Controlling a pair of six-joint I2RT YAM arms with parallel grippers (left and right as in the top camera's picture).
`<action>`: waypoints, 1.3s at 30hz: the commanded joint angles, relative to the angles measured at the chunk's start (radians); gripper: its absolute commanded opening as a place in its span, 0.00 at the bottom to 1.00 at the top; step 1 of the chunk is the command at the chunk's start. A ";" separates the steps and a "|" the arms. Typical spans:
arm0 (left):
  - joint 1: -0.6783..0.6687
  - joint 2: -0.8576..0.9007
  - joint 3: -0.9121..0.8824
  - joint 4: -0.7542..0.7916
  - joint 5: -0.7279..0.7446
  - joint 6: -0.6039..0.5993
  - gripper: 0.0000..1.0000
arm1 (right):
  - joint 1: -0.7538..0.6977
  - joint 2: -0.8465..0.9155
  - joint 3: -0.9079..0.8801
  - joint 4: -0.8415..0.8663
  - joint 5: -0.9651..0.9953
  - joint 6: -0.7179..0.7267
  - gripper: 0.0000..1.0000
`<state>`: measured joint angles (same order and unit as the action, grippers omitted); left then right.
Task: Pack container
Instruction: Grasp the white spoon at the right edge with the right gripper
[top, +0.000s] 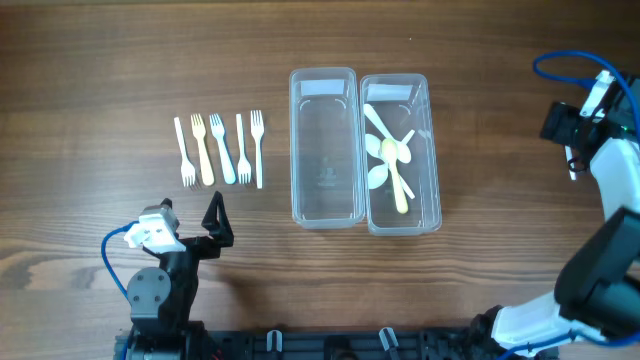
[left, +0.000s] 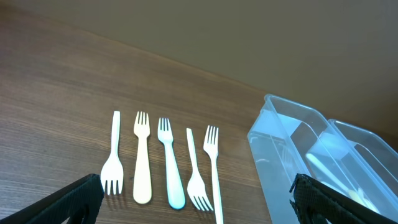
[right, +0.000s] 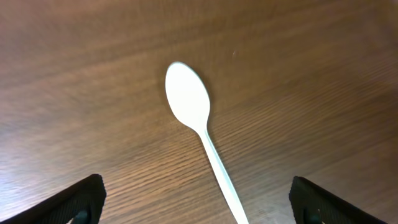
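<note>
Your right gripper (right: 198, 193) hung over the table (right: 74, 74), jaws wide, white spoon (right: 189, 101) lying free just ahead. Your left gripper (left: 198, 196) stood wide too, forks (left: 166, 163) ahead.

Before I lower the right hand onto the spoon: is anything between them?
Nothing visible does: the white spoon lies alone on the bare table, directly under the open right hand.

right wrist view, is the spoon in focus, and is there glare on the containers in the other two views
Right wrist: the white spoon is sharp, the table behind it softens into blur. Left wrist: pale reflections on the clear containers, forks crisp. Overhead: even light, a pale strip, likely glare, at each container's top end.
</note>
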<state>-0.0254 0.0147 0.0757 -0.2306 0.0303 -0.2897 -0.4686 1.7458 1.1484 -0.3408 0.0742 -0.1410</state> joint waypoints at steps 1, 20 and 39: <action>-0.005 -0.008 -0.006 0.004 -0.006 0.024 1.00 | -0.008 0.089 0.019 0.040 -0.023 -0.039 0.97; -0.005 -0.008 -0.006 0.004 -0.006 0.024 1.00 | -0.104 0.289 0.019 0.170 -0.214 -0.070 0.77; -0.005 -0.008 -0.006 0.004 -0.006 0.024 1.00 | 0.053 0.261 0.046 0.102 -0.233 -0.023 0.04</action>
<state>-0.0254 0.0147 0.0757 -0.2306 0.0303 -0.2897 -0.4610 2.0048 1.1748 -0.2230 -0.1345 -0.2031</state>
